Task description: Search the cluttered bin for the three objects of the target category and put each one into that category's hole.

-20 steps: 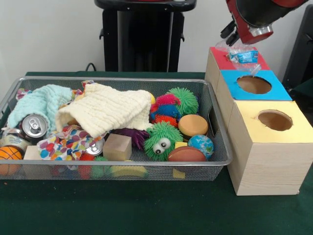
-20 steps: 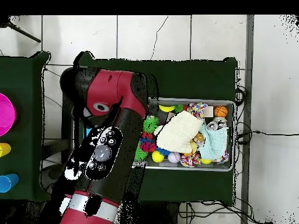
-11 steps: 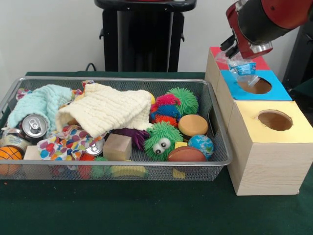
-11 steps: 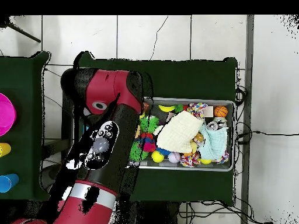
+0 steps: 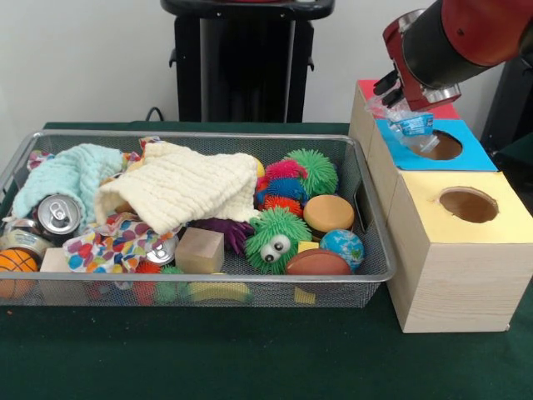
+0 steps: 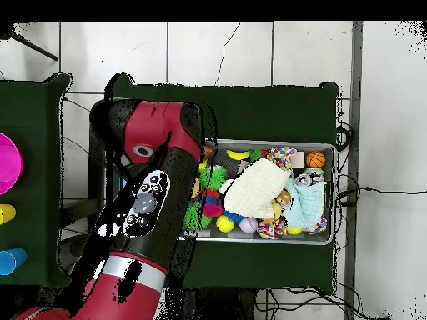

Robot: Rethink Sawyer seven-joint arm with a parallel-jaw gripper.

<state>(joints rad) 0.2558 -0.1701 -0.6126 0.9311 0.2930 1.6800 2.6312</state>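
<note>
The gripper (image 5: 398,107) hangs over the blue box (image 5: 391,133), at its left edge, pinching a crumpled clear plastic bottle (image 5: 410,125) with a blue label. The bottle sits just left of the blue hole (image 5: 440,146), partly overlapping its rim, and is tilted. The arm (image 5: 454,37) enters from the upper right corner.

3 boxes stand in a row at the right side of the table (image 5: 250,358): a red box (image 5: 371,98) at the far end, the blue box in the middle, and a yellow box (image 5: 454,250) nearest the front edge. The yellow hole (image 5: 468,204) is unobstructed.

The wire bin (image 5: 200,287) lies just left of the boxes. Contents:
- Left end: a basketball (image 5: 17,262) in the front left corner, 2 cans (image 5: 57,214) beside it, a teal cloth (image 5: 58,175) behind.
- Centre: a cream cloth (image 5: 187,187) over other items, a patterned cloth (image 5: 112,246), a wooden cube (image 5: 200,250), a banana (image 5: 218,291) at the front wall.
- Right end: a green spiky toy with eyes (image 5: 275,237), a green spiky ball (image 5: 315,171), an orange disc (image 5: 328,213), a globe ball (image 5: 342,246), a brown ball (image 5: 317,262).

In the overhead view the arm (image 6: 154,208) covers the boxes and the bin's (image 6: 321,240) end next to them.
</note>
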